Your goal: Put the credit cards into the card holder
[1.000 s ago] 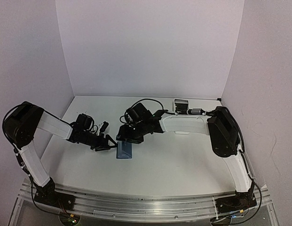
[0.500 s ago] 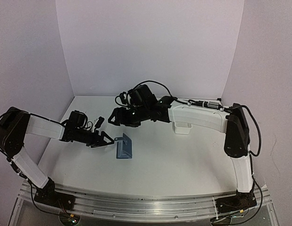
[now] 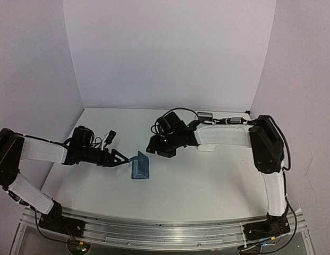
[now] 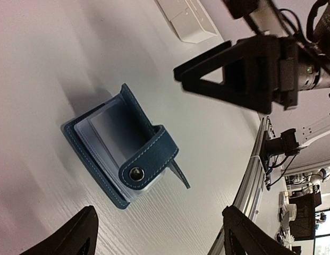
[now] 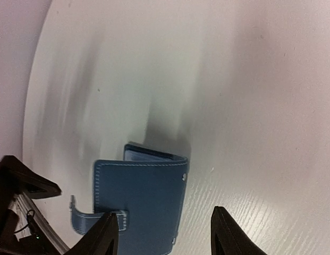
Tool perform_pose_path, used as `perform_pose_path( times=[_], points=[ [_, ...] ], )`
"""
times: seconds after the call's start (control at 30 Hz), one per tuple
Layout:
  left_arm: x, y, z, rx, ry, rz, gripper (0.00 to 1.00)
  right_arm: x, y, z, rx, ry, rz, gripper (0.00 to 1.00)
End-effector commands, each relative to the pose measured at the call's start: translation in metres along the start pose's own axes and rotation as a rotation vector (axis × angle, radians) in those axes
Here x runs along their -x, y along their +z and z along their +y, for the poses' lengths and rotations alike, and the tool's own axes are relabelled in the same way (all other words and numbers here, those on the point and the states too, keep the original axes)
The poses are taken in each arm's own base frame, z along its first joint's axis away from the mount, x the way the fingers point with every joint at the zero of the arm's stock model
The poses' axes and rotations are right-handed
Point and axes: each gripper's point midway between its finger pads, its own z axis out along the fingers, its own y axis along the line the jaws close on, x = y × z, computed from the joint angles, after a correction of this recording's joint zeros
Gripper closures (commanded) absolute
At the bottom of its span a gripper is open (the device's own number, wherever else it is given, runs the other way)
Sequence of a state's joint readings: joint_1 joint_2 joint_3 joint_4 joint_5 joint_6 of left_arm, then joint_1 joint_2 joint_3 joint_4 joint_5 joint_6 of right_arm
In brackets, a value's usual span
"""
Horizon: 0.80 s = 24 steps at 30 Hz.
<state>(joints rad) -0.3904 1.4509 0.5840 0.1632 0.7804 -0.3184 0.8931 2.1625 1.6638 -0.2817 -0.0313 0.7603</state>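
Observation:
The dark-blue card holder [image 3: 141,169] lies on the white table [image 3: 196,186] with its cover standing ajar. In the left wrist view the card holder [image 4: 109,151] shows pale clear sleeves inside, and its snap tab curls over the edge. No separate credit cards can be made out. My left gripper [image 3: 125,158] sits just left of the holder, open, its jaws [image 4: 159,239] empty. My right gripper [image 3: 154,147] hovers just behind and right of the holder, open, with the card holder [image 5: 143,202] lying partly below its gripper [image 5: 165,236].
A long white tray [image 3: 206,147] stands behind the right forearm and appears as a white tray [image 4: 188,21] at the top of the left wrist view. Pale walls close the back and sides. The metal rail [image 3: 154,228] runs along the near edge.
The right gripper left the holder, swung up and back, then came down again close behind it. The holder's cover now stands ajar. The left arm drew back slightly to the left.

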Motion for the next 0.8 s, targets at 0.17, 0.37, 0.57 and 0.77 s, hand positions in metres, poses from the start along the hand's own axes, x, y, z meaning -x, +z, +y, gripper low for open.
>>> perform_pose_path(
  times=[0.17,0.37,0.57,0.77],
  points=[
    [0.015,0.037,0.029,0.123,-0.036,0.085,0.0,-0.037,0.044,0.01,0.002,0.007,0.09,0.51],
    [-0.022,0.054,0.042,0.218,-0.172,0.167,0.17,-0.06,0.063,0.001,-0.033,0.018,0.136,0.55],
    [-0.024,0.057,0.067,0.297,-0.137,0.105,0.58,-0.073,0.067,-0.008,-0.037,0.032,0.173,0.53],
    [-0.038,0.062,0.081,0.326,-0.151,0.126,0.74,-0.084,0.071,-0.014,0.032,0.07,0.212,0.52]
  ],
)
